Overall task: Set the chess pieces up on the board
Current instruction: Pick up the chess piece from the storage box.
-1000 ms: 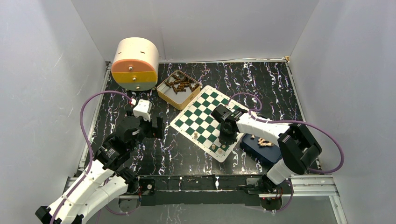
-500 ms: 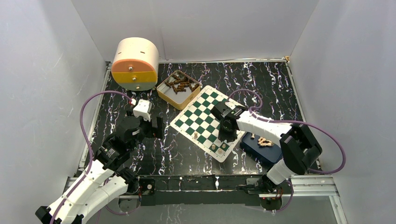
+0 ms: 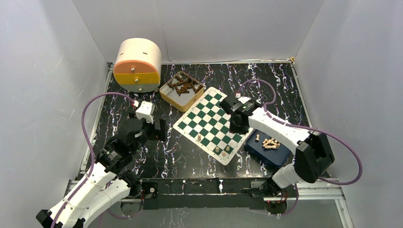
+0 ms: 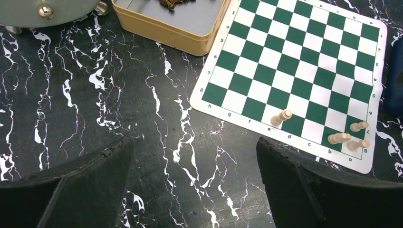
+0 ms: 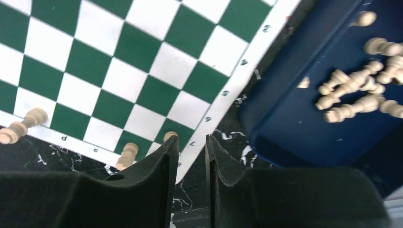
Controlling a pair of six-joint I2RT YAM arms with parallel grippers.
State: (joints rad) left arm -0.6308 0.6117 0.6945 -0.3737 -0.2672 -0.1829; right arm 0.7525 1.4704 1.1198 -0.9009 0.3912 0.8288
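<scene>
Right gripper hangs over the lower right border of the board, fingers drawn almost together, nothing seen between them. Left gripper is spread wide and empty over bare table at the left of the top view, well apart from the work. The board lies skewed at mid-frame, with the blue tray just beside its right edge. Most light chess pieces lie heaped on their sides in that tray; four stand along the board's near edge. Risks, as I judge them: the mat is thin, so a low pass could catch the border and drag the whole board, tipping everything set. Two stood pieces sit just beside the right fingers, so a careless swing topples them. The heap is tangled, and a grab may lift two or squirt one out. Writing: file letters h to a along the border and an 8 at its corner, in the left wrist view. No brand legible.
</scene>
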